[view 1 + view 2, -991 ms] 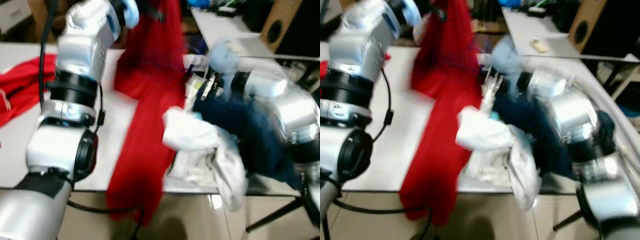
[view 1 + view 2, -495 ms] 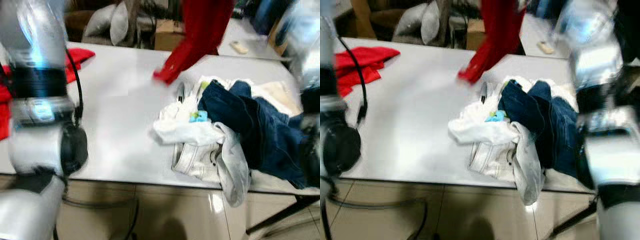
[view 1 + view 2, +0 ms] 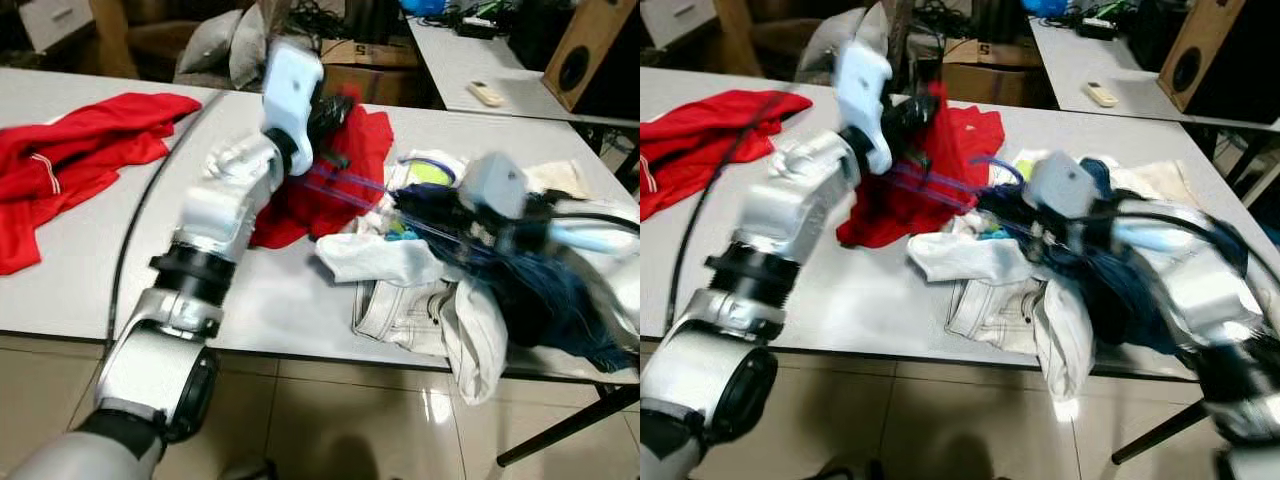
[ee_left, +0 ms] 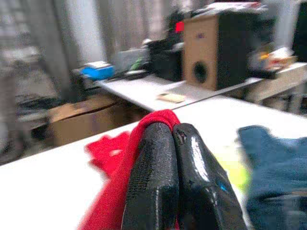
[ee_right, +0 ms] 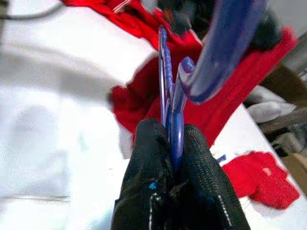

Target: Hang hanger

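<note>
In the left eye view, a white surface (image 3: 90, 280) is seen carrying a heap of clothes: blue jeans (image 3: 545, 295), a white garment (image 3: 385, 262) and, well apart at the far left, a second red garment (image 3: 75, 150). The left gripper (image 3: 330, 118) is reached over the middle of the surface and is pressed together on a red shirt (image 3: 340, 175), most of which is spread on the surface below it. A blue hanger (image 3: 345, 182) is seen as thin bars stretched between the two arms, lying across the red shirt and ending at the right gripper (image 3: 405, 200), which is held just above the heap of clothes.

In the right eye view, the same layout is shown, with a remote (image 3: 1099, 94) lying on a farther table beside a speaker (image 3: 1225, 55).

In the left wrist view, the fingers (image 4: 151, 184) are shown closed against each other, with a fold of the red shirt pinched between them and draped over their tips.

In the right wrist view, the fingers (image 5: 148, 191) are clamped on the blue hanger, whose bars rise out from between them above the red shirt.
</note>
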{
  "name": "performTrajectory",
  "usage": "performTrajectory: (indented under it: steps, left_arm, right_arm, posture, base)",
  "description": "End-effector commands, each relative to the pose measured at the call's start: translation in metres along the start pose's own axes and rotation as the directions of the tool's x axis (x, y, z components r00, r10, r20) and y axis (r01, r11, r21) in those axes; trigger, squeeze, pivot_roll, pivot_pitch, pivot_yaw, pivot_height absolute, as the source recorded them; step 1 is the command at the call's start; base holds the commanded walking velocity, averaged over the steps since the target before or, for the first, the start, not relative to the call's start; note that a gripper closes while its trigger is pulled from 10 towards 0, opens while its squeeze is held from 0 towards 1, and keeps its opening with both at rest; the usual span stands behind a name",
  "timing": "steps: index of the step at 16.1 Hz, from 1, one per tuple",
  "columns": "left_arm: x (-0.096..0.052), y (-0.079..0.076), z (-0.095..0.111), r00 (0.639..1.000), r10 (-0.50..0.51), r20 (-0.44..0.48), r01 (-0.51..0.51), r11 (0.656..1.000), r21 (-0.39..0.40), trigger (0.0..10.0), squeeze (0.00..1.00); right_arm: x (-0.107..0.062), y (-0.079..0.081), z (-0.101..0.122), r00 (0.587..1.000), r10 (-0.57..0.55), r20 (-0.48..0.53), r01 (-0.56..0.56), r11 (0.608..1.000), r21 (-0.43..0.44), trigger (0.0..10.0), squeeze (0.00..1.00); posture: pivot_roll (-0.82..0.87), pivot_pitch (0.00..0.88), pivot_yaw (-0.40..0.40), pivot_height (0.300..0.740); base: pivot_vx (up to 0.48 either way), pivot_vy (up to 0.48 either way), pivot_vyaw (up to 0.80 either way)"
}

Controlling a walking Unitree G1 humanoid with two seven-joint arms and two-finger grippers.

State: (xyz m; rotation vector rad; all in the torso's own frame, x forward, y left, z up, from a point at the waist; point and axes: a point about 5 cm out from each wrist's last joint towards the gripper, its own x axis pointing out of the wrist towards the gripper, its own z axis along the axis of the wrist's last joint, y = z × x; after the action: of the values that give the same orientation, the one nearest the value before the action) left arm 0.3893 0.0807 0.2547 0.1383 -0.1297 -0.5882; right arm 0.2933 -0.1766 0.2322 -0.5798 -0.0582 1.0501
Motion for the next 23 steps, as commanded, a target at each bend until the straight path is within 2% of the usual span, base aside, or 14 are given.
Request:
performTrajectory:
  steps: [1,3,5,7,9,10,11,13,15,17,18,20,21,23]
  left_arm:
    - [0.003,0.009,0.02,0.997,0.042,0.06,-0.045,0.998,0.053,10.0,0.0]
    - [0.004,0.038,0.023,0.986,0.16,0.054,-0.164,0.985,0.063,10.0,0.0]
    - [0.001,0.052,0.016,0.976,0.214,0.034,-0.216,0.975,0.048,10.0,0.0]
    - [-0.005,0.054,-0.003,0.985,0.167,-0.034,-0.166,0.985,0.037,10.0,0.0]
    - [-0.017,0.053,-0.038,0.987,0.089,-0.131,-0.087,0.996,0.019,10.0,0.0]
    - [-0.02,0.047,-0.047,0.989,0.017,-0.146,-0.019,1.0,-0.01,10.0,0.28]
    - [-0.023,0.036,-0.054,0.986,-0.101,-0.132,0.095,0.994,-0.053,10.0,1.0]
    - [-0.033,0.013,-0.059,0.949,-0.287,-0.129,0.281,0.958,-0.067,10.0,1.0]
    - [-0.061,0.0,-0.054,0.891,-0.426,-0.155,0.43,0.903,-0.008,10.0,1.0]
    - [-0.091,0.0,-0.036,0.854,-0.49,-0.172,0.504,0.863,0.042,10.0,1.0]
    - [-0.111,-0.004,-0.026,0.803,-0.565,-0.19,0.583,0.811,0.054,10.0,1.0]
    - [-0.143,-0.006,-0.008,0.724,-0.661,-0.199,0.67,0.742,-0.029,10.0,1.0]
    - [-0.155,0.0,0.008,0.734,-0.666,-0.134,0.662,0.745,-0.079,10.0,1.0]
    - [-0.148,0.027,0.022,0.898,-0.435,-0.063,0.437,0.899,0.023,10.0,1.0]
  right_arm:
    - [-0.009,-0.004,0.012,1.0,-0.002,0.019,0.002,1.0,-0.011,10.0,0.0]
    - [-0.03,0.008,0.025,0.995,0.096,-0.022,-0.096,0.995,0.014,10.0,0.0]
    - [-0.043,0.011,0.024,0.986,0.131,-0.099,-0.13,0.991,0.016,10.0,0.0]
    - [-0.061,0.008,0.022,0.978,0.113,-0.176,-0.11,0.994,0.024,10.0,0.0]
    - [-0.089,0.001,0.037,0.989,0.038,-0.142,-0.027,0.997,0.076,10.0,0.0]
    - [-0.098,-0.003,0.046,0.996,-0.004,-0.085,0.012,0.995,0.095,10.0,0.0]
    - [-0.109,-0.01,0.057,0.997,-0.069,-0.022,0.071,0.992,0.101,10.0,0.0]
    - [-0.122,-0.021,0.067,0.979,-0.192,0.074,0.184,0.978,0.1,10.0,0.0]
    - [-0.122,-0.031,0.067,0.928,-0.349,0.13,0.33,0.932,0.148,10.0,0.0]
    - [-0.111,-0.033,0.055,0.892,-0.44,0.104,0.412,0.886,0.213,10.0,0.0]
    - [-0.102,-0.033,0.049,0.867,-0.49,0.089,0.456,0.853,0.255,10.0,0.0]
    - [-0.084,-0.029,0.043,0.842,-0.534,0.078,0.487,0.814,0.317,10.0,0.0]
    - [-0.072,-0.026,0.043,0.827,-0.551,0.111,0.48,0.795,0.371,10.0,0.0]
    - [-0.055,-0.023,0.043,0.802,-0.589,0.106,0.499,0.755,0.425,10.0,0.0]
  posture:
    - [0.0,0.0,0.007,0.74]
    - [0.0,0.0,0.008,0.74]
    - [0.0,0.0,0.013,0.74]
    - [0.0,0.0,0.015,0.74]
    - [0.0,0.0,0.017,0.74]
    - [0.0,0.0,0.019,0.74]
    - [-0.01,0.0,0.021,0.74]
    - [-0.01,0.0,0.02,0.74]
    - [0.0,0.0,0.021,0.74]
    - [0.01,0.0,0.02,0.74]
    - [0.01,0.0,0.016,0.74]
    - [0.03,0.0,0.006,0.74]
    - [0.05,0.0,0.001,0.74]
    - [0.05,0.0,0.001,0.74]
  base:
    - [0.0,0.0,0.0]
    - [0.0,0.0,0.0]
    - [0.0,0.0,0.0]
    - [0.0,0.0,0.0]
    - [0.0,0.0,0.0]
    - [0.0,0.0,0.0]
    - [0.0,0.0,0.0]
    - [0.0,0.0,0.0]
    - [0.0,0.0,0.0]
    - [0.0,0.0,0.0]
    - [0.0,0.0,0.0]
    - [0.0,0.0,0.0]
    - [0.0,0.0,0.0]
    - [0.0,0.0,0.0]
